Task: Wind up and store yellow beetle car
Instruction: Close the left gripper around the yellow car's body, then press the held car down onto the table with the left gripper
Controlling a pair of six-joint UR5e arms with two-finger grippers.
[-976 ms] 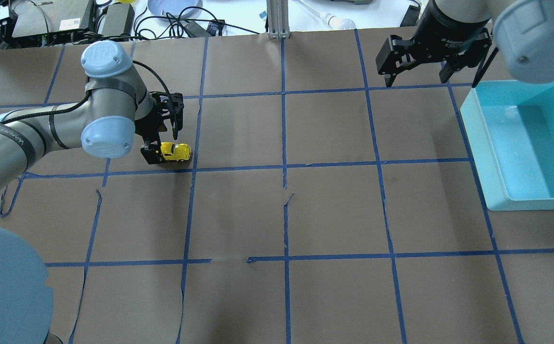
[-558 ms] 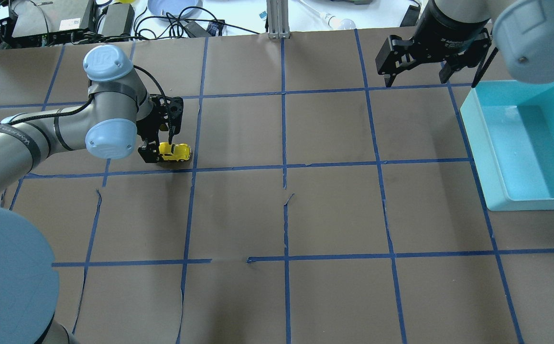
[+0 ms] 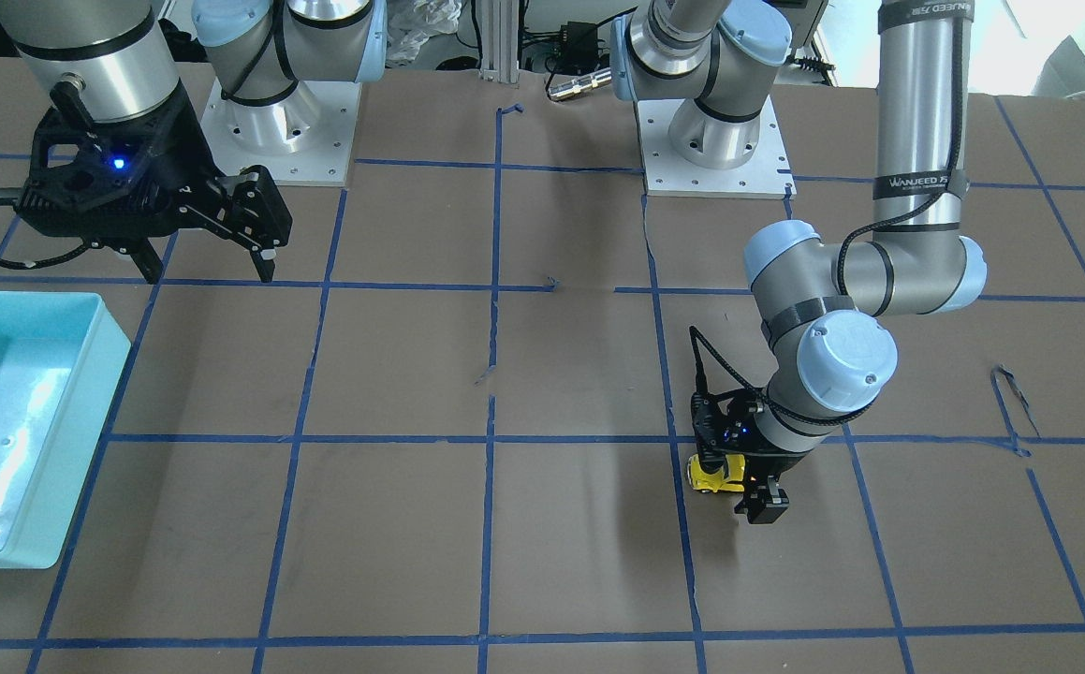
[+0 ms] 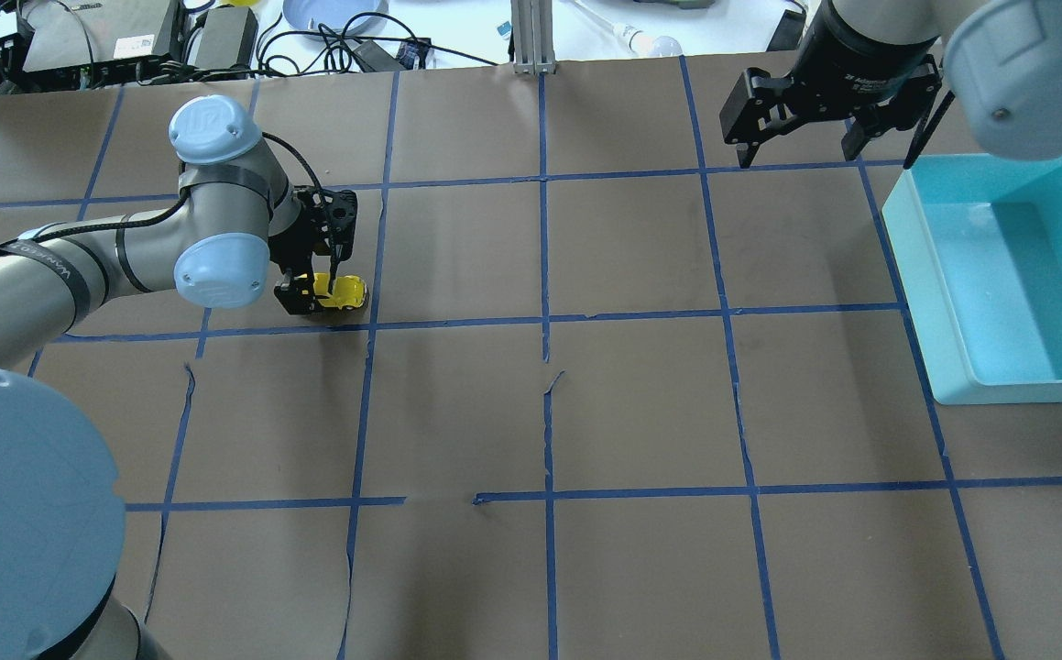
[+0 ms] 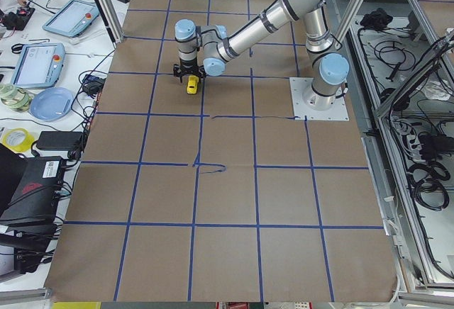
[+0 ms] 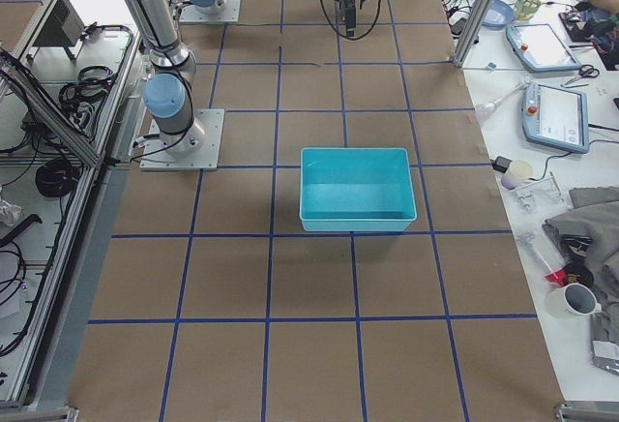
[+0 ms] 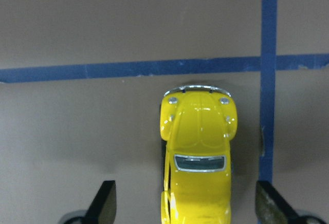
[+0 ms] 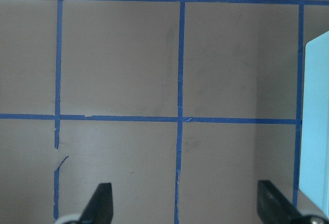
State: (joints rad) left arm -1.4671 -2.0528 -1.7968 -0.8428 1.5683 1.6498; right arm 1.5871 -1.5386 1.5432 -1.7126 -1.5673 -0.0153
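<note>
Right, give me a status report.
Left gripper open, astride yellow beetle car, not touching. Right gripper open, empty, by teal bin. Nothing seen blocking.

- My left wrist view cut off the rear of the yellow beetle car (image 7: 198, 147) at its bottom edge.
- From overhead, my left gripper (image 4: 314, 290) hid part of it.

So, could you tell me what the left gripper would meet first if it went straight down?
Probably the brown paper table cover: the left gripper straddles the glossy yellow beetle car, open; height unclear.
</note>
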